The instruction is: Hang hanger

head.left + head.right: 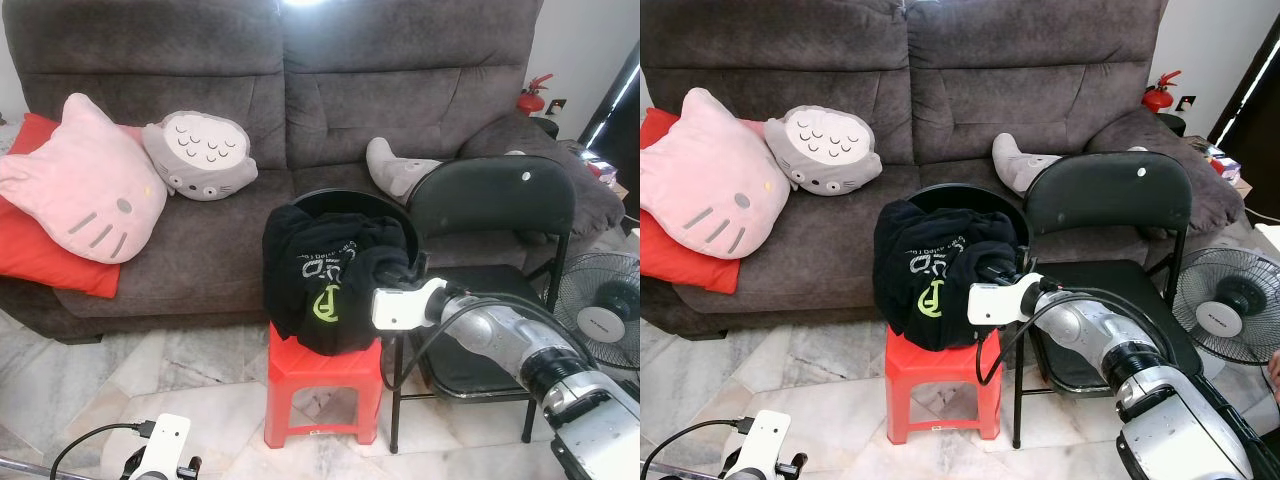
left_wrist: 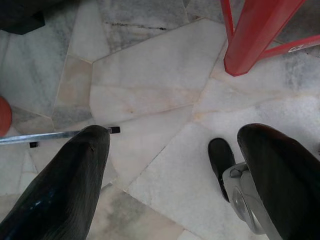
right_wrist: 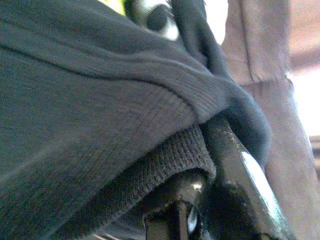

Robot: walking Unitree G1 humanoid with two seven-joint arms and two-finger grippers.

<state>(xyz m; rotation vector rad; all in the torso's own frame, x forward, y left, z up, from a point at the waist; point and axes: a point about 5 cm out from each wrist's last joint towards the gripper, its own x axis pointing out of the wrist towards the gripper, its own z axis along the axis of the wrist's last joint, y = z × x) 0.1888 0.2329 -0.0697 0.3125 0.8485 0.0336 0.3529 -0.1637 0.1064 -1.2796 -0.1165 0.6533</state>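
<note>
While the left gripper is hung low over the marble floor with its fingers spread wide and nothing held, the right gripper is pushed into the black shirt heaped in a black basket on the red stool. How far its fingers are parted can't be told, since they're buried in cloth; in the right wrist view a ribbed hem is seen draped over one dark finger.

A hanger isn't made out anywhere, so it's probably inside the shirt, if at all.

What could go wrong: if only fabric is caught, the shirt would likely be dragged off the hanger or slid out of the grip. The basket looks lightly perched, so it could be tipped by a sideways pull. The folding chair is set just beside the arm, and its back could be snagged on a lift.
</note>
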